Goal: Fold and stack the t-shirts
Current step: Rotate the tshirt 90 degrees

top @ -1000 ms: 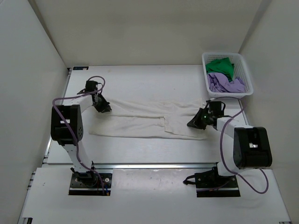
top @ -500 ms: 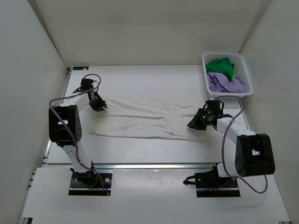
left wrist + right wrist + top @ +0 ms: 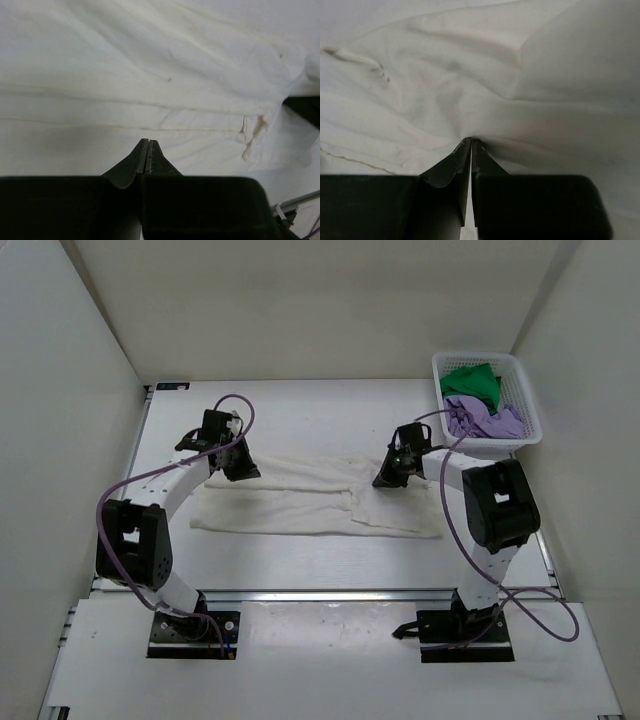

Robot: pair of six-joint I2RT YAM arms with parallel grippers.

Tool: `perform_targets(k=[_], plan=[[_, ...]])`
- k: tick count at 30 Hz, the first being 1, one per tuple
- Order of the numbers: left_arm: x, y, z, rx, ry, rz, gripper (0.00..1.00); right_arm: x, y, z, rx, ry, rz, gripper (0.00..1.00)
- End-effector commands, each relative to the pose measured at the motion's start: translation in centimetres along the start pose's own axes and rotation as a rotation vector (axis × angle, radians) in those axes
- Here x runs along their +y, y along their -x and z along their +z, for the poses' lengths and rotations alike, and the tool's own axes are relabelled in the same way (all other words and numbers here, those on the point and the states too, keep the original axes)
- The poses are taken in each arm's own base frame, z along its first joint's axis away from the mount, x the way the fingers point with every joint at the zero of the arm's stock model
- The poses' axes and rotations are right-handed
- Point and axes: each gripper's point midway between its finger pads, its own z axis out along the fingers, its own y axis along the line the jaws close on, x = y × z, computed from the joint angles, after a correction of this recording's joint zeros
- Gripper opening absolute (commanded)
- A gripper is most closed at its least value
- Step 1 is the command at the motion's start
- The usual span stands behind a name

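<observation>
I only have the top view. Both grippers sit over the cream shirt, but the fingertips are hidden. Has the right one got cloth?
Observer: No. Its wrist view shows the right gripper shut empty just over the cream shirt, creases running under the tips.
Operator: And the left?
Observer: The left gripper is shut too, and the cloth at its tips lies smooth; I cannot confirm a grip.

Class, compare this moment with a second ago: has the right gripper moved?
Yes. The right gripper has shifted left and farther back, so it now sits farther left of the white basket.
</observation>
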Motion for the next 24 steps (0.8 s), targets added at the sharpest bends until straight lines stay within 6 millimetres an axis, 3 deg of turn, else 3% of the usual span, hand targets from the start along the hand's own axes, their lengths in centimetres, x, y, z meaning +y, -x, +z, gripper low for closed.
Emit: perform_targets(k=[1, 3, 4, 5, 6, 8, 9, 10, 11, 12, 13, 14, 15, 16, 17, 18, 21, 22, 23, 24], plan=[[-0.5, -1.1, -2.6, -0.001, -0.055, 0.018, 0.04, 2.6, 3.2, 2.2, -0.067, 0.025, -0.008, 0.03], [-0.5, -1.7, -3.6, -0.010, -0.065, 0.015, 0.04, 4.3, 3.7, 4.0, -0.033, 0.067, -0.002, 0.02], [-0.8, -1.7, -4.1, -0.017, -0.069, 0.025, 0.04, 5.2, 4.8, 5.4, -0.029, 0.083, 0.010, 0.03], [-0.7, -2.1, -4.3, -0.014, -0.064, 0.024, 0.05, 5.2, 4.1, 7.4, 0.015, 0.079, 0.008, 0.02], [-1.0, -2.2, -4.9, -0.020, -0.078, 0.035, 0.05, 8.2, 6.8, 7.6, -0.022, 0.130, -0.012, 0.02], [-1.3, -2.6, -5.6, -0.030, -0.088, 0.023, 0.07, 14.4, 11.6, 11.0, -0.060, 0.219, -0.091, 0.05], [-1.6, -2.3, -6.4, -0.053, -0.095, 0.023, 0.06, 15.1, 11.4, 11.7, -0.005, 0.212, -0.101, 0.07], [-1.6, -1.6, -7.3, -0.089, -0.098, 0.002, 0.08, 20.0, 15.7, 11.9, -0.110, 0.336, -0.140, 0.15], [-1.5, -1.3, -7.9, -0.100, -0.094, 0.006, 0.09, 22.1, 15.3, 11.7, -0.062, 0.462, -0.101, 0.17], [-1.3, -1.2, -8.2, -0.098, -0.082, -0.002, 0.11, 23.3, 17.3, 10.7, -0.108, 0.568, -0.024, 0.30], [-1.5, -0.3, -8.3, -0.109, -0.078, 0.010, 0.11, 23.1, 16.7, 10.0, -0.096, 0.553, -0.011, 0.32], [-1.4, 0.0, -8.4, -0.106, -0.065, 0.017, 0.12, 24.7, 18.6, 7.8, -0.196, 0.532, -0.083, 0.33], [-1.5, 0.2, -8.4, -0.105, -0.064, 0.023, 0.13, 26.2, 18.7, 5.7, -0.231, 0.499, -0.183, 0.38], [-1.4, 0.7, -8.4, -0.114, -0.066, 0.010, 0.13, 26.1, 19.1, 4.8, -0.269, 0.442, -0.214, 0.41], [-1.9, 0.6, -8.2, -0.105, -0.082, 0.017, 0.13, 27.0, 19.3, 2.2, -0.300, 0.429, -0.277, 0.43], [-2.2, 1.2, -8.4, -0.114, -0.095, 0.016, 0.14, 27.0, 19.0, 0.9, -0.319, 0.378, -0.319, 0.46], [-3.5, 2.4, -8.3, -0.121, -0.115, 0.041, 0.15, 29.9, 20.9, -8.6, -0.505, 0.334, -0.423, 0.55], [-4.0, 2.8, -8.3, -0.122, -0.122, 0.048, 0.15, 29.9, 20.6, -9.7, -0.507, 0.321, -0.434, 0.56], [-4.3, 3.1, -8.3, -0.126, -0.133, 0.051, 0.15, 30.4, 20.6, -12.1, -0.528, 0.331, -0.439, 0.57], [-4.6, 2.7, -8.2, -0.109, -0.148, 0.048, 0.16, 30.2, 19.7, -12.8, -0.504, 0.315, -0.440, 0.57]])
